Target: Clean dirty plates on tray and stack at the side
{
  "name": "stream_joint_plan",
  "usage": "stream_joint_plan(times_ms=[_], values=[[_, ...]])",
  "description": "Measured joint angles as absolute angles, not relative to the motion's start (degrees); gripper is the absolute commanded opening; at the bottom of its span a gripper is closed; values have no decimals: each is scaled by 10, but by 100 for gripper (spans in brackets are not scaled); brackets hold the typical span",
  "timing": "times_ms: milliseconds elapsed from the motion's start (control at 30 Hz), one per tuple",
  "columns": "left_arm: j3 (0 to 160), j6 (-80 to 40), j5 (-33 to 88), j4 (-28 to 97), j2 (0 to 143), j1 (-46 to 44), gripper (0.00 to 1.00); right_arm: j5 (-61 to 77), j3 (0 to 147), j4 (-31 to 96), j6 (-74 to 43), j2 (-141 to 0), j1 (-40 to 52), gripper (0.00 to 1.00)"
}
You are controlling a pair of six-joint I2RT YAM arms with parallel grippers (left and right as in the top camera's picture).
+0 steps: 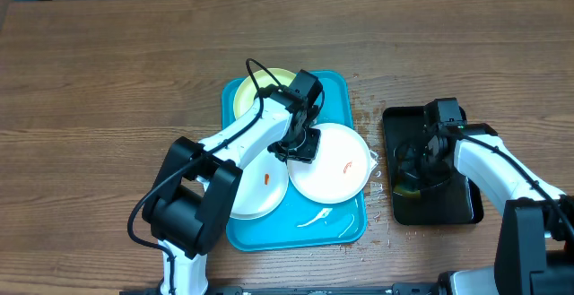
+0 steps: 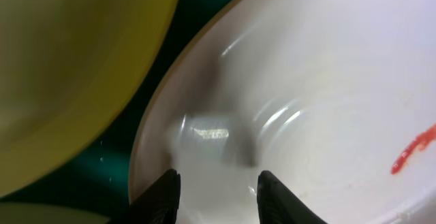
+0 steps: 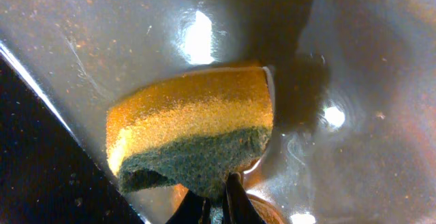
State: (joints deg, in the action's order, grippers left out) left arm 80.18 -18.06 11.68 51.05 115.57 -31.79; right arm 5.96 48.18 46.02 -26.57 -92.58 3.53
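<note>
The turquoise tray (image 1: 339, 91) holds three plates. A pale yellow-green plate (image 1: 251, 93) lies at its far left, a white plate (image 1: 256, 192) with a small orange smear at its near left, and a second white plate (image 1: 336, 165) with an orange smear overlaps its right rim. My left gripper (image 1: 301, 143) is open just over the left rim of this right plate. In the left wrist view its fingers (image 2: 219, 195) straddle the white plate (image 2: 327, 81) beside the yellow-green plate (image 2: 68, 67). My right gripper (image 3: 216, 207) is shut on a yellow and green sponge (image 3: 194, 135).
A smaller black tray (image 1: 387, 125), wet inside, stands right of the turquoise tray, and my right gripper (image 1: 414, 171) hangs over it. Water drops (image 1: 375, 177) lie on the wooden table between the trays. A white streak (image 1: 314, 219) marks the turquoise tray's near end.
</note>
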Motion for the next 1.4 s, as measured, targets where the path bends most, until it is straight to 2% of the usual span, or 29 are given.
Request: stream_joint_plan(times_ms=[200,267,467,800,900,933,1133,1400], values=[[871,-180,111,588,1156,-314,46,60,482,461,-266,-926,35,4],[886,-180,100,603,1156,-310,44,60,482,461,-266,-926,35,4],[878,-180,54,607,1156,-292,43,59,482,462,-266,-926,35,4],[784,-141,88,495,1156,-288,28,59,482,461,-266,-926,35,4],[772,-134,97,475,1155,-288,8,59,482,461,-266,-926,35,4],[771,-131,99,470,1155,-288,4,59,482,461,-266,-926,35,4],[769,-123,123,455,1153,-288,4,57,483,470,-266,-926,35,4],[768,-128,131,463,1153,-288,4,40,538,591,-237,-924,37,4]])
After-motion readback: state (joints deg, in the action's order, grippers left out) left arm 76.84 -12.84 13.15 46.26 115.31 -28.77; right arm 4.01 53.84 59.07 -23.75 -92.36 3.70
